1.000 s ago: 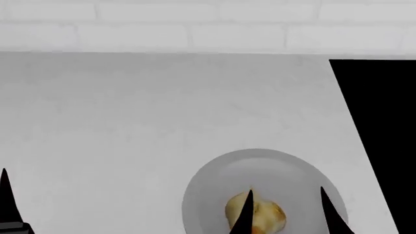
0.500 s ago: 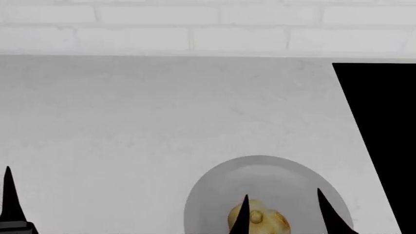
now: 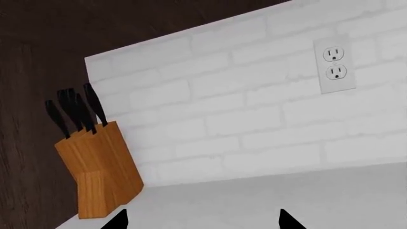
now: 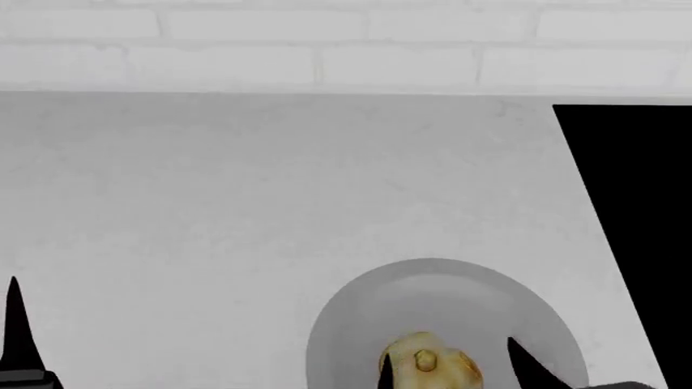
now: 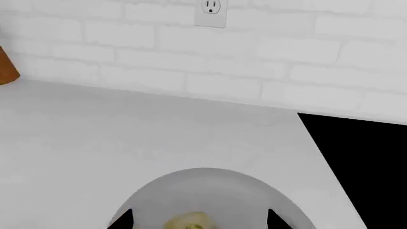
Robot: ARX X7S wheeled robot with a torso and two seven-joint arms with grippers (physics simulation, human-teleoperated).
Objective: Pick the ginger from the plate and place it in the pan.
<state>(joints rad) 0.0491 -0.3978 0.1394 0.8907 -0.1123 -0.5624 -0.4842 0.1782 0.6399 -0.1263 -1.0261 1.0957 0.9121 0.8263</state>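
Observation:
The ginger (image 4: 433, 364), a knobbly pale-yellow lump with tan nubs, lies on the light-grey plate (image 4: 433, 284) at the bottom of the head view. My right gripper (image 4: 451, 366) is open, its two black fingertips on either side of the ginger and low over the plate. In the right wrist view the ginger (image 5: 190, 222) shows between the open tips (image 5: 198, 220) on the plate (image 5: 203, 186). My left gripper (image 3: 200, 220) is open and empty over the white counter; one of its fingertips (image 4: 15, 324) shows at the head view's left edge. The pan itself cannot be made out.
A black stovetop (image 4: 638, 211) fills the right side, also in the right wrist view (image 5: 356, 162). A white brick wall (image 4: 324, 40) backs the white counter (image 4: 216, 203). A wooden knife block (image 3: 98, 167) and a wall outlet (image 3: 335, 64) show in the left wrist view.
My right gripper's fingertips have sunk lower towards the plate and now straddle the ginger. The head view shifted slightly between the first two frames. The left gripper is unmoved.

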